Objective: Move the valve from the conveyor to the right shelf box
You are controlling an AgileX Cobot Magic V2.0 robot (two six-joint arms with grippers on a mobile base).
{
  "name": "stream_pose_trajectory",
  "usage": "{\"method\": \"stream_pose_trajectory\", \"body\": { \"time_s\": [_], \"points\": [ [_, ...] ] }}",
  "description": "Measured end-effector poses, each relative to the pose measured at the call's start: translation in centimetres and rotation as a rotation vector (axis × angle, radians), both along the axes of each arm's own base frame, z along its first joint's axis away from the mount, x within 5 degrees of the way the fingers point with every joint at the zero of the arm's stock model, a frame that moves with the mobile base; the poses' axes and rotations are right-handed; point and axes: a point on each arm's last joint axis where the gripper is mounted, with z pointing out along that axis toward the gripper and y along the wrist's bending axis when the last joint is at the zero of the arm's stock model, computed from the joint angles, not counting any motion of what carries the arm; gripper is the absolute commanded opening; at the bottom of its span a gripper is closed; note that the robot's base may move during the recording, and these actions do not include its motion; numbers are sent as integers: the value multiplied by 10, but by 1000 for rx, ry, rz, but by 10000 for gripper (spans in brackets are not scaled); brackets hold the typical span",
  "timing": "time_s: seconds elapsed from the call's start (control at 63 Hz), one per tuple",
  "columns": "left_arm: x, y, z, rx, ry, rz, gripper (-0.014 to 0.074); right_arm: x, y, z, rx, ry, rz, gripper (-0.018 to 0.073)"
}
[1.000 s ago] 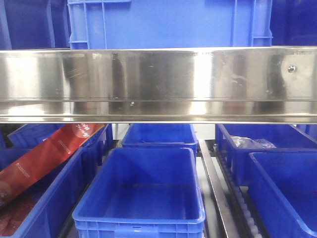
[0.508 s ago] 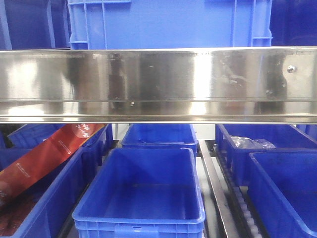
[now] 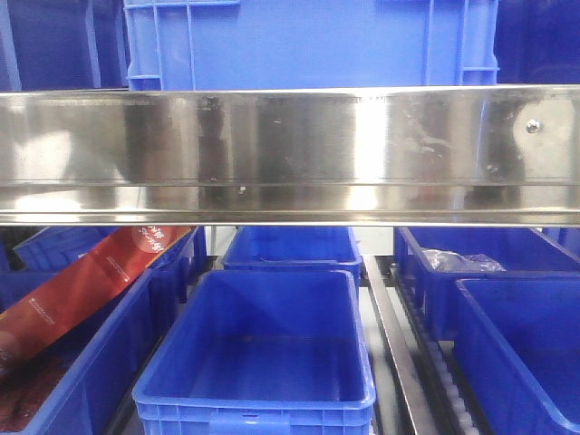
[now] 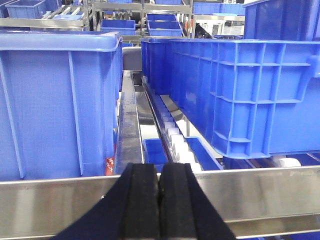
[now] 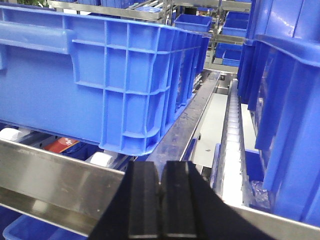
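Front-facing view shows you nothing moved except dark reflections fading on the polished steel shelf rail (image 3: 290,154); left gripper (image 4: 159,200) and right gripper (image 5: 161,205) sit closed, empty, valve unseen.

Steel shelf rail (image 3: 290,154) above blue bins (image 3: 263,349)

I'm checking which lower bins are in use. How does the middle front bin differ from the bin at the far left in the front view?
The middle bin looks empty, its bare floor showing; the left bin holds a red package lying on a slant. The middle bin is seen whole between its four rims, while the left bin is cut off by the picture's edge. Both are blue plastic and sit below the steel shelf rail.
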Motion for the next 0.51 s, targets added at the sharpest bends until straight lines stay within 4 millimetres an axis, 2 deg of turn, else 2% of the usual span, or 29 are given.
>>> {"method": "stream_pose_trajectory", "body": {
  "time_s": [0.508],
  "points": [
    [0,0,0,9,-2,1,-111,0,0,0,1,-3,-1,-162]
  ]
}}
